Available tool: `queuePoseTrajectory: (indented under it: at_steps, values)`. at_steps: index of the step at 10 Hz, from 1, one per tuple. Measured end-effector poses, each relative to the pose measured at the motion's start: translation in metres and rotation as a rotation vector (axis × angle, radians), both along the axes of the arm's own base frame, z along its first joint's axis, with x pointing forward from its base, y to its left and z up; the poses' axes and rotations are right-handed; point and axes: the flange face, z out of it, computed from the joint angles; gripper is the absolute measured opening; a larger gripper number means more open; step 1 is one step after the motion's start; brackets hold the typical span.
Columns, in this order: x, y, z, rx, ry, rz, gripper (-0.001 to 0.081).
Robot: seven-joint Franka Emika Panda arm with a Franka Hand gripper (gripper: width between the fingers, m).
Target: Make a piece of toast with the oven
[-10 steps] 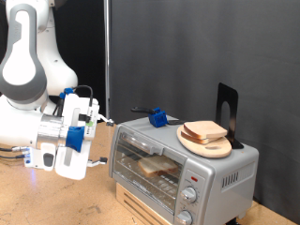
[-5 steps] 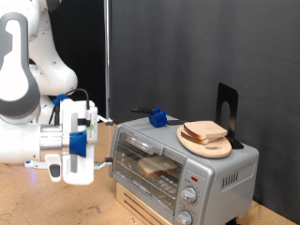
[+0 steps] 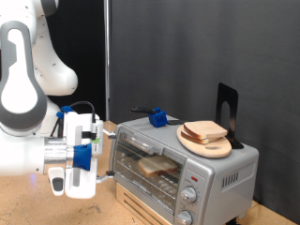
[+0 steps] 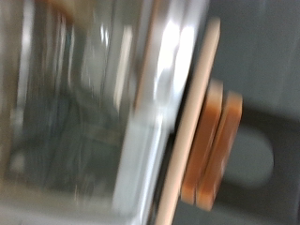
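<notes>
Exterior view: the oven stands on the desk with the piece of toast on its rack inside. Spare bread slices sit on a wooden plate on top. The gripper hangs at the oven's left, pointing sideways toward the oven, holding nothing; it is fully open.

A dark grey fabric backdrop hung behind the workspace, divided by a thin pale vertical pole. A light brown wooden tabletop filled the exterior view's bottom, evenly lit from overhead.
</notes>
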Motion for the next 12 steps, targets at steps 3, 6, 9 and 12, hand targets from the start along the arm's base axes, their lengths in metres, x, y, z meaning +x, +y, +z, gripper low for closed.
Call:
queuePoseTrajectory:
  at_steps: [3,6,9,12]
  values:
    - [-0.013,-0.011,-0.007,-0.152,0.116,0.266,0.0808]
    - [-0.008,-0.018,-0.016,-0.117,0.089,0.188,0.0808]
    - [-0.001,-0.010,-0.018,-0.039,0.147,0.203,0.0808]
    - [0.035,-0.013,-0.036,0.035,0.098,0.080,0.0808]
